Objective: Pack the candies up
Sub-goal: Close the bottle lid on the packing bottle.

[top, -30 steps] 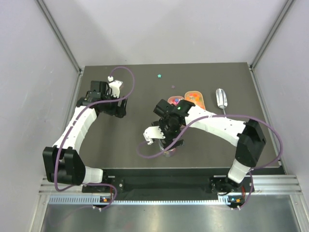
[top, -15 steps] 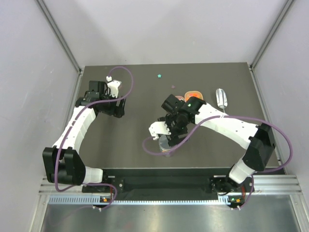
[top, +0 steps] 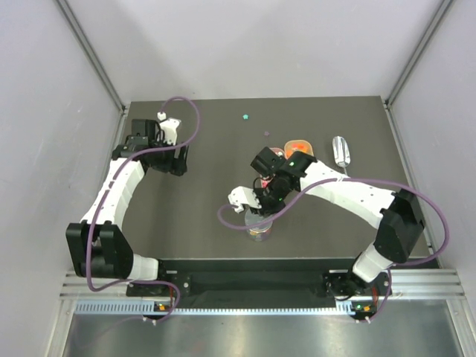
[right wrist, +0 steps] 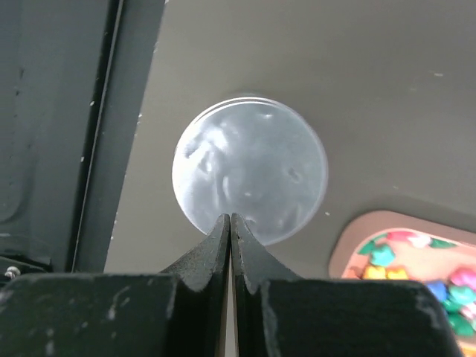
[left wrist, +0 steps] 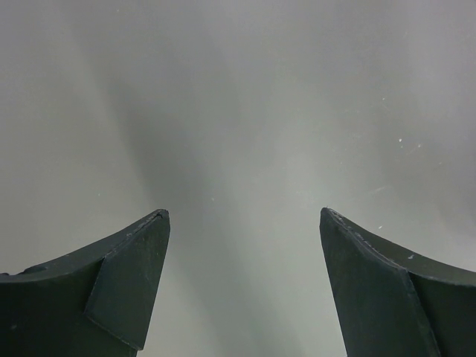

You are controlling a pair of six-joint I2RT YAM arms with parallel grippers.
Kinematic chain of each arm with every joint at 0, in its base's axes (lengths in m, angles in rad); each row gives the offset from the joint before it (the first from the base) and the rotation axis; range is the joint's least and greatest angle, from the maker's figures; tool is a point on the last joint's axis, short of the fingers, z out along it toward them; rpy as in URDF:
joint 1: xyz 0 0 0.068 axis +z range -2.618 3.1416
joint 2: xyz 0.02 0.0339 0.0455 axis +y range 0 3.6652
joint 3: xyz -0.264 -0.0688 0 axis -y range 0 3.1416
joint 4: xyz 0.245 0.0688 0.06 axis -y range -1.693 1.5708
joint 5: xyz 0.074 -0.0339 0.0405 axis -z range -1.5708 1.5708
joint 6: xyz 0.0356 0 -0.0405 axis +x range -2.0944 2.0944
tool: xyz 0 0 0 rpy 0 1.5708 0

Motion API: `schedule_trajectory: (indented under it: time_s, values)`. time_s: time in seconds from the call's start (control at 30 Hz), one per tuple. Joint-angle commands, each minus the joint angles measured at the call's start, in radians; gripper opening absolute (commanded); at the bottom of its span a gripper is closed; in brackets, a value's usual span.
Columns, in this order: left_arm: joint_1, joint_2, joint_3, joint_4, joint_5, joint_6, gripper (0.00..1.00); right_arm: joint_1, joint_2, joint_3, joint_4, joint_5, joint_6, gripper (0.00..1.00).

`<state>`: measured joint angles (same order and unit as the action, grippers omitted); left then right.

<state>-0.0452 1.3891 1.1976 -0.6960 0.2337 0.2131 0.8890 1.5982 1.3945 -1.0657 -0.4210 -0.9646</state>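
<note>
The candies (right wrist: 407, 266), small bright pieces in mixed colours, lie in an orange tray (right wrist: 355, 239) at the lower right of the right wrist view. From above, that tray (top: 274, 153) is half hidden by the right arm. A round clear tub with a lid (right wrist: 249, 177) stands on the dark table near the front edge (top: 259, 229). My right gripper (right wrist: 230, 217) is shut with nothing between its jaws, its tips just over the tub's near rim. My left gripper (left wrist: 244, 216) hangs open over bare table at the far left (top: 172, 158).
A second orange tray (top: 300, 147) and a metal scoop (top: 341, 151) lie at the right. Two loose candies (top: 245, 116) (top: 266, 133) rest further back. The table's dark front rail (right wrist: 111, 134) runs just in front of the tub.
My right gripper has gone from open to shut. The left arm has shifted slightly back and left, still open.
</note>
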Motion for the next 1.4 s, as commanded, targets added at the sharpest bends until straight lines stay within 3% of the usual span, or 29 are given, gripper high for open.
schedule_trajectory:
  time_s: [0.0,0.17,0.6,1.1,1.37]
  values:
    - [0.016,0.005,0.025,-0.005,-0.002,0.020,0.86,0.033,-0.006,-0.066,0.003,-0.041,-0.057,0.01]
    - [0.033,0.013,0.014,0.001,0.010,0.014,0.86,0.062,0.023,-0.104,0.056,-0.042,-0.039,0.01]
    - [0.039,0.027,0.008,0.010,0.044,0.005,0.86,0.068,0.008,0.035,0.004,-0.016,-0.022,0.00]
    - [0.038,0.022,0.000,0.015,0.052,-0.003,0.86,0.087,0.207,0.049,0.027,-0.018,-0.017,0.00]
    - [0.038,0.013,0.006,0.000,0.095,0.006,0.87,0.084,0.109,0.080,0.036,0.017,0.026,0.00]
